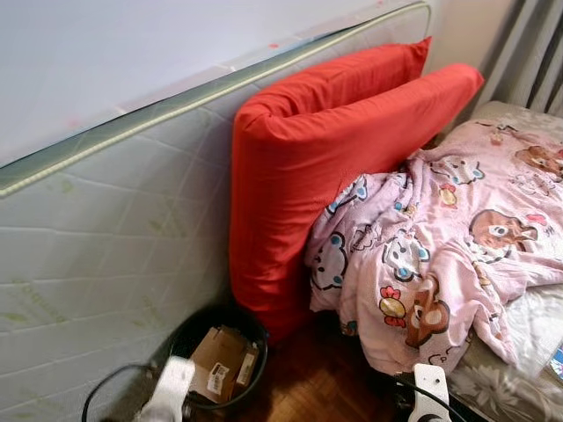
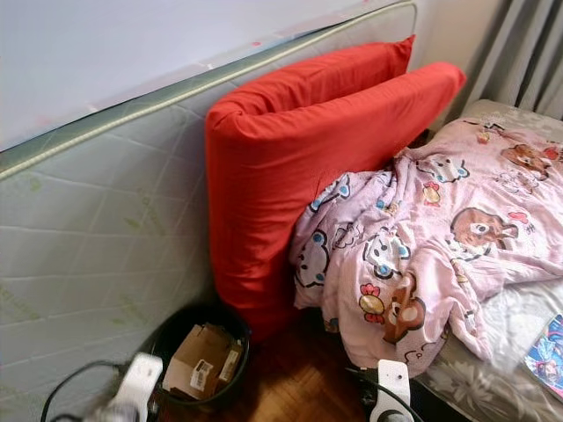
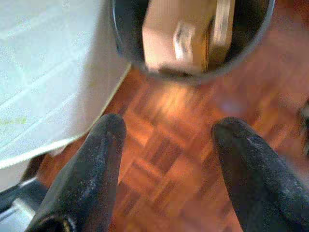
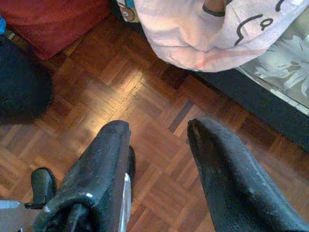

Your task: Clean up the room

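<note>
Both grippers sit low at the bottom edge of the head views, arms down over the wood floor (image 4: 145, 96). In its wrist view the left gripper (image 3: 166, 140) has its two black fingers spread wide with nothing between them, aimed down at bare parquet just short of the bin (image 1: 220, 360). The right gripper (image 4: 159, 145) likewise hangs released, its fingers parted over empty floor, near the hem of the blanket (image 1: 449, 255) and the dark base of the bed (image 1: 519, 369).

At the bottom left of the head views the black round bin stands on the floor, touching or nearly touching the pale quilted mattress (image 1: 114, 229) that stands on edge along the wall. Inside the bin lie brown cardboard boxes (image 1: 220, 362), one with a white label. The left arm's own black cable (image 1: 97, 396) loops in the air to the bin's left.

In the middle of the frame a big red cushion (image 1: 308, 176), folded double, leans upright against the mattress, its lower corner just behind the bin. On the right the pink cartoon-print blanket lies crumpled over the bed, spilling over the edge toward the floor and pressing against the cushion. Grey curtains (image 1: 528, 53) hang in the upper right corner.
</note>
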